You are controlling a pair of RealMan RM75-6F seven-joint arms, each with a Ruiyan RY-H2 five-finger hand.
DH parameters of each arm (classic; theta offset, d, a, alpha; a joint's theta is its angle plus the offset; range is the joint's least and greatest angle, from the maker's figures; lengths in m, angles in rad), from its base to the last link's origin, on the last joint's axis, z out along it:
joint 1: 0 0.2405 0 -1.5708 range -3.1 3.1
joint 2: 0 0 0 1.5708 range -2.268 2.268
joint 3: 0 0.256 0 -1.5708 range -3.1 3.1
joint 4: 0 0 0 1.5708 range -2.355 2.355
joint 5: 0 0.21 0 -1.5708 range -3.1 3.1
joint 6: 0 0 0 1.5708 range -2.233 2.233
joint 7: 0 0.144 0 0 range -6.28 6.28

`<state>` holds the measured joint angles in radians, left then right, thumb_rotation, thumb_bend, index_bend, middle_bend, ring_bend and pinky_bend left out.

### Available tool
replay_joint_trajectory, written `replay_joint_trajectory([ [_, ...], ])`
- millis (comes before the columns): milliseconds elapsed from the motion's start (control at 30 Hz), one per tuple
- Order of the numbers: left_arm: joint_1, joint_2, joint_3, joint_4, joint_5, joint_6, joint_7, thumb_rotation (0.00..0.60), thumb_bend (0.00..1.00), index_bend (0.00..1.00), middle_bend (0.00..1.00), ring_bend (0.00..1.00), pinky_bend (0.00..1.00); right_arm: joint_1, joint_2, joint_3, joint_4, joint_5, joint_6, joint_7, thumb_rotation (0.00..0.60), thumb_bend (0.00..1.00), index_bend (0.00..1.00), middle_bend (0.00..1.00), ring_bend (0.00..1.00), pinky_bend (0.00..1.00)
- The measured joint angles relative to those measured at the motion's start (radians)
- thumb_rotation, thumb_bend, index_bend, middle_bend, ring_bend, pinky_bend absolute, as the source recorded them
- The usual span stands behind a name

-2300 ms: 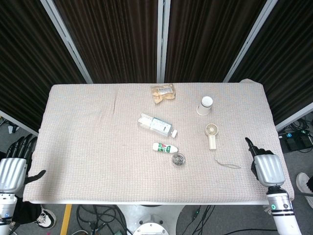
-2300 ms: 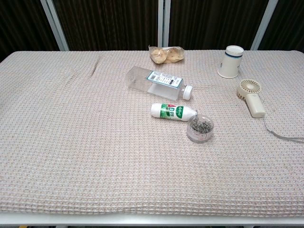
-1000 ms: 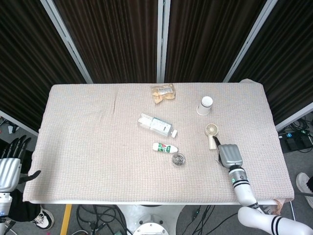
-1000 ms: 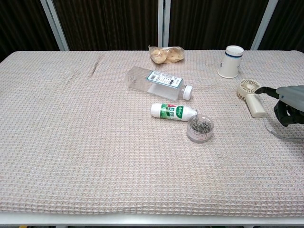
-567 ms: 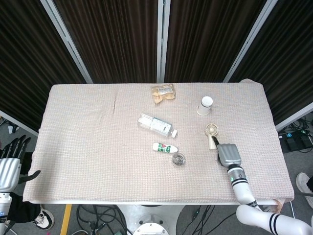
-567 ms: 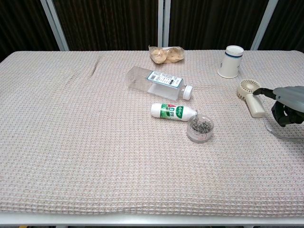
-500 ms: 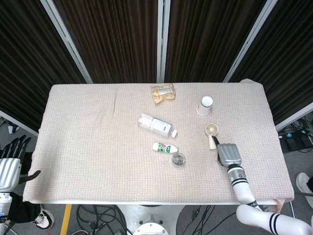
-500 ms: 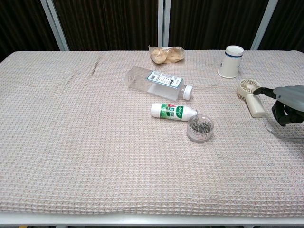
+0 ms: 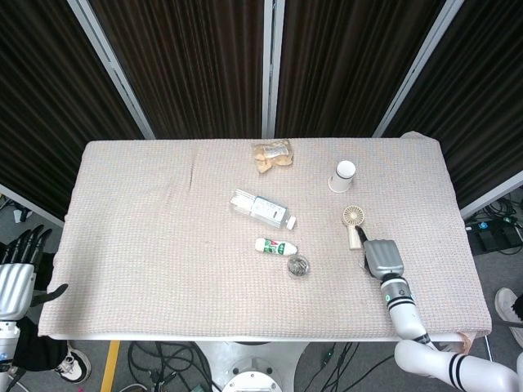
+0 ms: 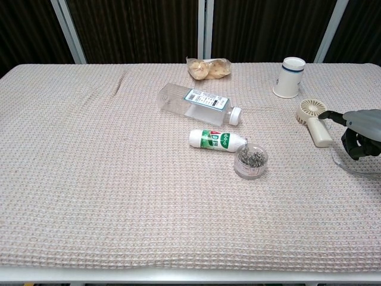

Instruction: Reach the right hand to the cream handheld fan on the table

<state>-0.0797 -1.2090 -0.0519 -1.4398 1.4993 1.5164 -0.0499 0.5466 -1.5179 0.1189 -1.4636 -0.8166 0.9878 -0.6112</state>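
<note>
The right hand [image 9: 382, 257] hovers just beside the handle end of the cream handheld fan [image 9: 354, 224], fingers curled and apart, holding nothing, one dark fingertip [image 10: 324, 115] nearly touching it.

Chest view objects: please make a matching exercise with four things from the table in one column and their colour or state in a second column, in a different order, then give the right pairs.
Things:
1. handheld fan
2. clear bottle
3. small round container
4. cup

Descriptions:
A. standing upright near the far edge, white with a dark band
B. cream, lying flat, next to the right hand
C. lying on its side, with a white cap
D. transparent, filled with small metal pieces

Pairs: 1-B, 2-C, 3-D, 4-A
</note>
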Motion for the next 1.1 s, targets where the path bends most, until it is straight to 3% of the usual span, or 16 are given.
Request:
replay_joint_trajectory([
  [633,0.000,-0.001,0.001,0.005,0.005,0.001,-0.009,0.600,0.03,0.04,0.00,0.00,0.13,0.010,-0.003,-0.019,0.003,0.033,-0.018,0.032,0.600,1.00,0.00,0.87,0.82,0.76],
  [900,-0.005,0.002,-0.001,-0.007,0.011,0.003,-0.001,0.600,0.03,0.04,0.00,0.00,0.13,-0.006,0.058,0.010,-0.092,-0.060,0.073,0.093,0.600,1.00,0.00,0.87,0.82,0.76],
  [1100,-0.005,0.006,-0.003,-0.031,0.014,0.012,0.018,0.600,0.03,0.04,0.00,0.00,0.13,-0.055,0.129,-0.001,-0.178,-0.191,0.192,0.130,0.600,1.00,0.00,0.87,0.82,0.76],
])
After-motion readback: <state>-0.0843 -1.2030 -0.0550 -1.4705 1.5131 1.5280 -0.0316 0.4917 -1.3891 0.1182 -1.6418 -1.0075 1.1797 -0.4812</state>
